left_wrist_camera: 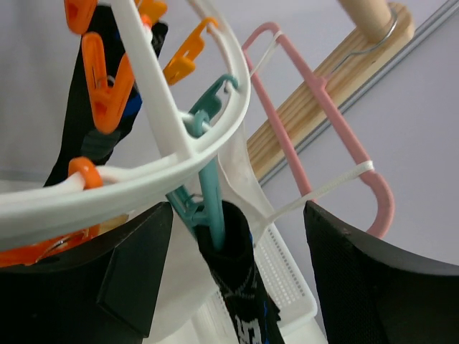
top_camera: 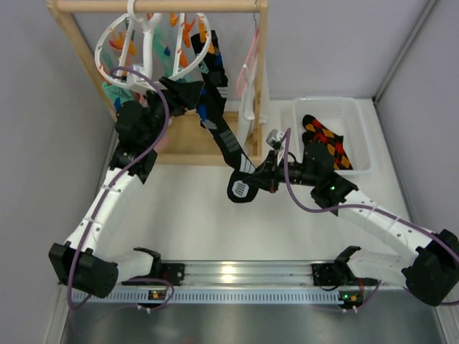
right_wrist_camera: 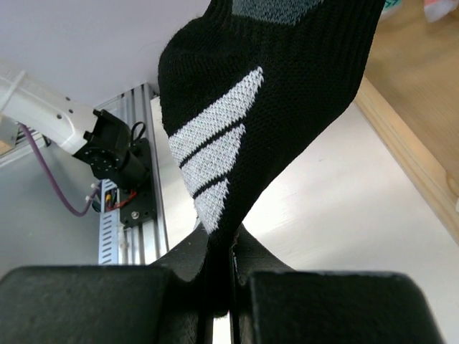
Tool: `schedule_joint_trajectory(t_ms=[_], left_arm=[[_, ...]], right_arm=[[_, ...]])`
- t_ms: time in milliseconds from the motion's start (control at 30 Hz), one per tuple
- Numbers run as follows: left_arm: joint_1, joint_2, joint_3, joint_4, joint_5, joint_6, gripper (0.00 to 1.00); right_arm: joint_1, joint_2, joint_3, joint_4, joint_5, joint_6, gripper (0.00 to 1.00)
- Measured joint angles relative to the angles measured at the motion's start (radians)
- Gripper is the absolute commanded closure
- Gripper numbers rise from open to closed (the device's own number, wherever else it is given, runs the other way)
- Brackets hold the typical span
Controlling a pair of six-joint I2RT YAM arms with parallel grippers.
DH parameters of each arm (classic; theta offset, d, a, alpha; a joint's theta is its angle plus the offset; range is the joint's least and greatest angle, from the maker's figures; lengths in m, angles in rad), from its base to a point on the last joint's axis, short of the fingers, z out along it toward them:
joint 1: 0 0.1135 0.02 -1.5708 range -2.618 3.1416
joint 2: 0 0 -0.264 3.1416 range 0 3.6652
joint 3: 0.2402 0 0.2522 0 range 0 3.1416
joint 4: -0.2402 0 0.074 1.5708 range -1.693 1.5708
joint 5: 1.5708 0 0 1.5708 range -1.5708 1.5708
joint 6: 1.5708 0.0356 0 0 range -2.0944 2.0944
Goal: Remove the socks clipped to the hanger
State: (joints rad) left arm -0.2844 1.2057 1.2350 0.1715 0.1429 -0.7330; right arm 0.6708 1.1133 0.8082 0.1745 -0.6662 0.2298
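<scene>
The white ring hanger [top_camera: 118,36] with orange and teal clips hangs from the wooden rack. A black sock [top_camera: 226,140] with blue and white marks stretches from a teal clip [left_wrist_camera: 209,188] down and right to my right gripper [top_camera: 258,179]. That gripper is shut on the sock's foot near the white stripes [right_wrist_camera: 215,150]; its jaws [right_wrist_camera: 222,251] pinch the fabric. My left gripper [top_camera: 195,92] is open, with its fingers [left_wrist_camera: 136,265] either side of the clip and the sock's cuff [left_wrist_camera: 237,279], not touching them. A mint-teal sock [top_camera: 113,93] hangs at the ring's left.
A white bin [top_camera: 358,107] at the right holds a black sock with orange-red-yellow diamonds [top_camera: 326,140]. A pink hanger [left_wrist_camera: 337,115] with a white cloth [top_camera: 247,107] hangs on the rack's right post [top_camera: 262,72]. The aluminium rail [top_camera: 244,272] runs along the near edge.
</scene>
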Motion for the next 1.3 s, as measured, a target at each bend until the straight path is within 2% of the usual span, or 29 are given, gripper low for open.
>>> schedule_joint_trajectory(t_ms=[300,533,700,900,1067,1300], left_arm=[[-0.043,0.004,-0.011,0.093,-0.073,0.052,0.2],[-0.144,-0.066,-0.113,0.108,-0.243,0.081,0.17],[-0.152,-0.124,-0.158,0.111,-0.345,0.078,0.15],[-0.153,-0.113,-0.153,0.117,-0.375,0.082,0.14],[-0.153,-0.06,-0.113,0.117,-0.395,0.09,0.16],[-0.153,-0.002,-0.079,0.134,-0.412,0.119,0.24]], right_arm=[[0.0,0.0,0.0,0.027,-0.045,0.037,1.0],[0.0,0.0,0.0,0.044,-0.053,0.08,1.0],[0.0,0.0,0.0,0.05,-0.053,0.116,1.0],[0.0,0.003,0.006,0.079,-0.064,0.148,1.0],[0.0,0.024,0.011,0.111,-0.089,0.175,1.0],[0.0,0.032,0.011,0.137,-0.122,0.192,1.0]])
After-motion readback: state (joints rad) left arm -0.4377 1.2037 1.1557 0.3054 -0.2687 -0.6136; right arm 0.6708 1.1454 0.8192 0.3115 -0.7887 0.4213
